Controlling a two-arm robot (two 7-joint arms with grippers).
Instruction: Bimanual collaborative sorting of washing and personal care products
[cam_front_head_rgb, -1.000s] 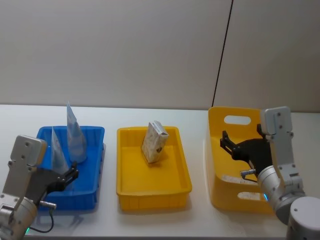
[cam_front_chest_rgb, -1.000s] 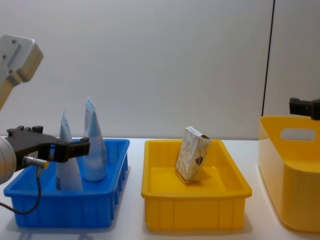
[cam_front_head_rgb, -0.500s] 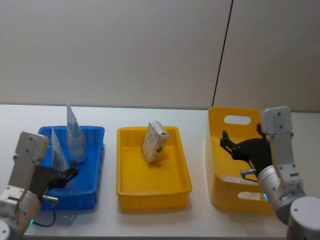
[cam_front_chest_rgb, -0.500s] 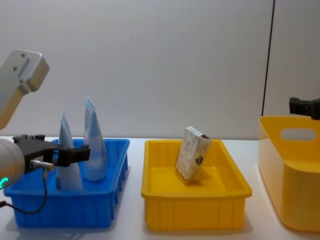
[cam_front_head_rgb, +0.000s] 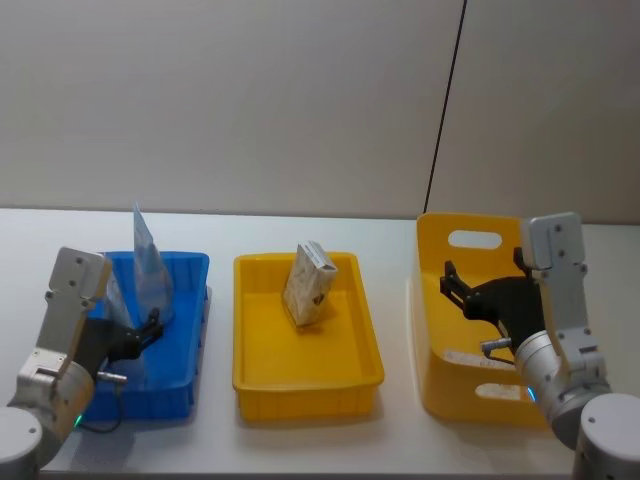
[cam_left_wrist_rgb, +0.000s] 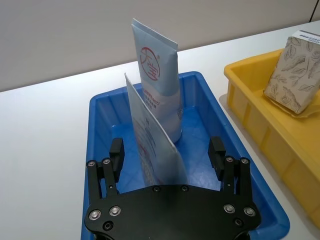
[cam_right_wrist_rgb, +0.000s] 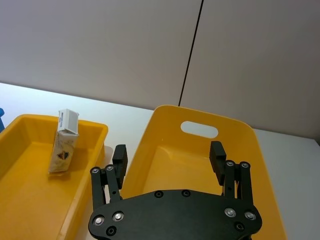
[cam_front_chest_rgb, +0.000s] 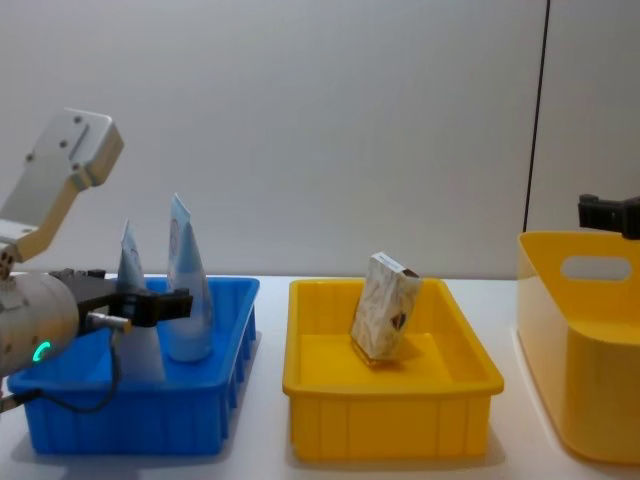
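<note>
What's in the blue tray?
Two tubes stand in the blue tray, crimped ends up: the nearer tube between the open jaws of the left gripper, the farther tube behind it. The gripper covers the tray's near end.

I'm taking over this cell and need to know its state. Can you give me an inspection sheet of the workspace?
Surface: white table carrying a blue tray, a yellow tray and a yellow bin in a row.
Job's things: near tube and far tube upright in the blue tray; patterned box leaning in the yellow tray.
Clutter: nothing seen.
Grippers: left gripper open, astride the near tube without touching; right gripper open, over the yellow bin.
Cables: black cable loops below the left gripper.
Surroundings: grey wall with a dark seam.
</note>
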